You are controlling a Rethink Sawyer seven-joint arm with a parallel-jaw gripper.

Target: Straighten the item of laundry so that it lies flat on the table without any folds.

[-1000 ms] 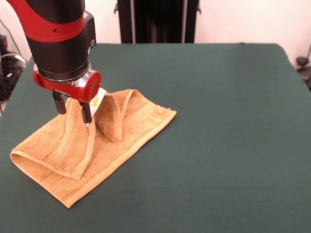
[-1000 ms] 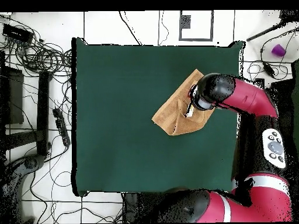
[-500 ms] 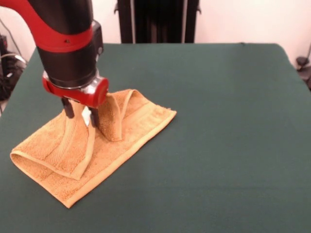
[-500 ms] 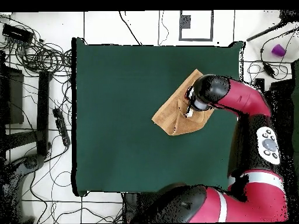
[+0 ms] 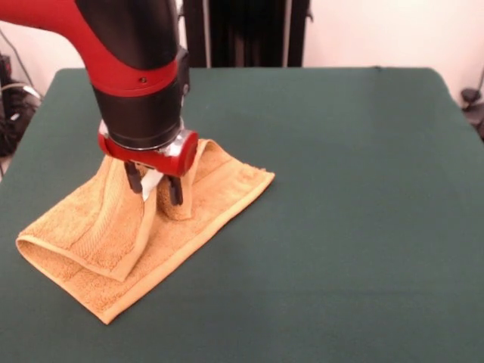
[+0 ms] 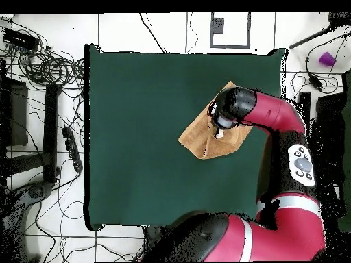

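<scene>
The orange-yellow towel (image 5: 113, 234) lies folded and rumpled on the left part of the green table (image 5: 340, 189). One flap is doubled over on the left, and a raised ridge stands in the middle. My gripper (image 5: 155, 190) hangs straight down over that ridge and is open around the lifted fold of towel. The small white label shows between the fingers. In the overhead view the towel (image 6: 200, 139) lies near the table's (image 6: 137, 137) right edge, and the gripper (image 6: 218, 127) is over its upper middle. The arm hides part of the towel there.
Cables and stands (image 6: 41, 82) lie on the floor beyond the table's left edge in the overhead view. A purple object (image 6: 326, 59) sits on the floor at the upper right. A dark stand (image 5: 246, 34) rises behind the table.
The arm has moved to the right in the front view. The ridge has stayed where it was. The rest of the towel has stayed in place.
</scene>
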